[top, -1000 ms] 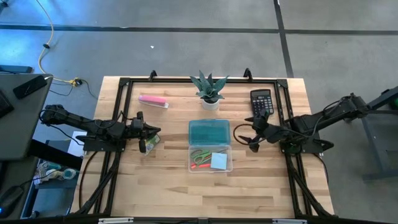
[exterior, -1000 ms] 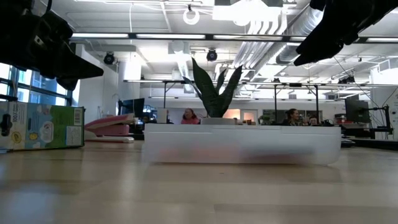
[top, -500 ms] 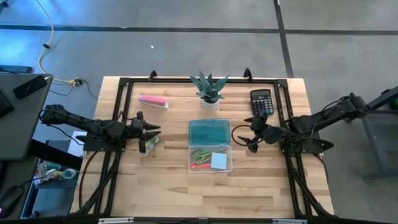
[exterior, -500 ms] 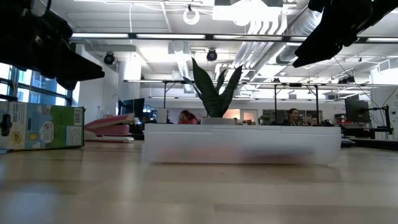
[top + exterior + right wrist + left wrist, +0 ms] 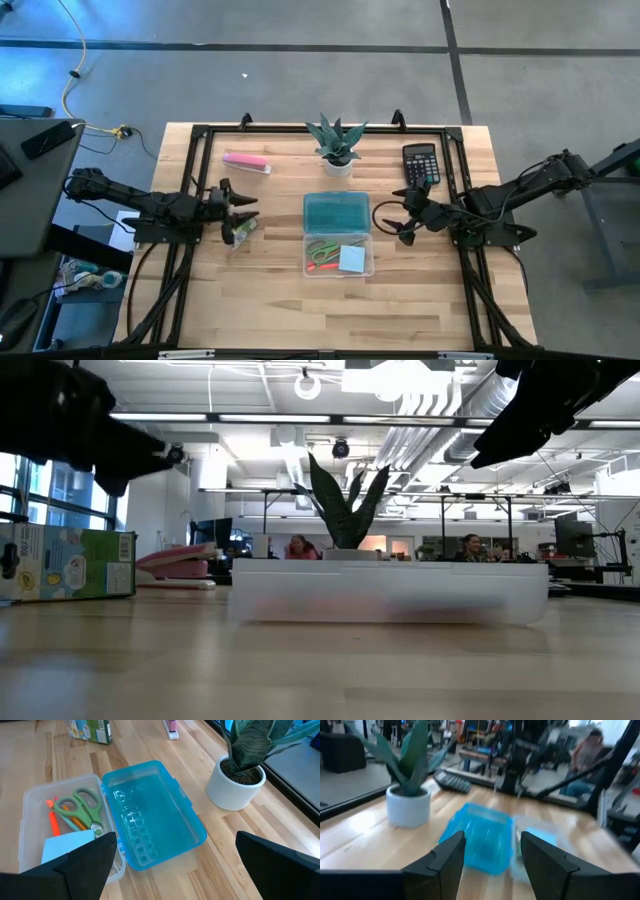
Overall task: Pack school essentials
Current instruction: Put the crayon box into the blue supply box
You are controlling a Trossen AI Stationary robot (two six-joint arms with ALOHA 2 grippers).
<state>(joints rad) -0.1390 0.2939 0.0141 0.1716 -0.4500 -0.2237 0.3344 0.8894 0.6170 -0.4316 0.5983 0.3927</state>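
The clear case (image 5: 338,256), our landmark, lies open mid-table with its blue lid (image 5: 337,212) folded back toward the potted plant (image 5: 336,145). Inside it we see the green-handled scissors (image 5: 84,806), an orange pencil (image 5: 74,821), a red-orange pen (image 5: 52,819) and the light-blue sticky pad (image 5: 67,845). A small green box (image 5: 243,228) sits well apart from the case on its left. Our left gripper (image 5: 244,209) hovers just above that box, fingers spread and empty. Our right gripper (image 5: 392,222) waits just beside the case's right edge, also spread and empty. We judge packing nearly done; next we would either fetch the box or fold the lid shut over the case.
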